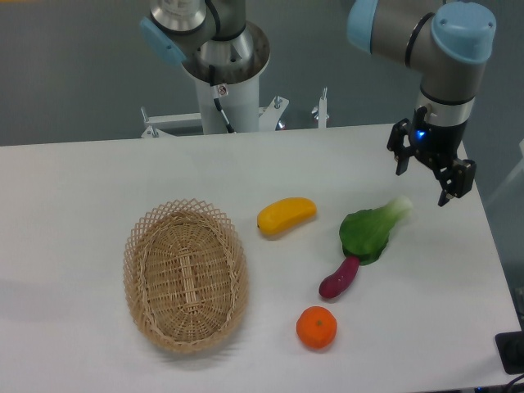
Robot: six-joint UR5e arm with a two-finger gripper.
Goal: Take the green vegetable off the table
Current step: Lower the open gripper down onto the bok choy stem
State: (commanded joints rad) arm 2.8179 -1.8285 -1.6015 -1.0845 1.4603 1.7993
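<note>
Your gripper (423, 182) hangs above the worktop (98, 180) near its far right corner, its two fingers spread wide with nothing between them. You can see the green vegetable (372, 228) lying flat on the worktop toward the right edge, below and a little left of the gripper and apart from it, its pale stem pointing toward the far right corner. The purple eggplant (339, 277) lies just at its leafy end, the yellow fruit (286, 215) to its left, the orange (316, 327) nearer the front edge, and the wicker basket (186, 274) well apart on the left.
</note>
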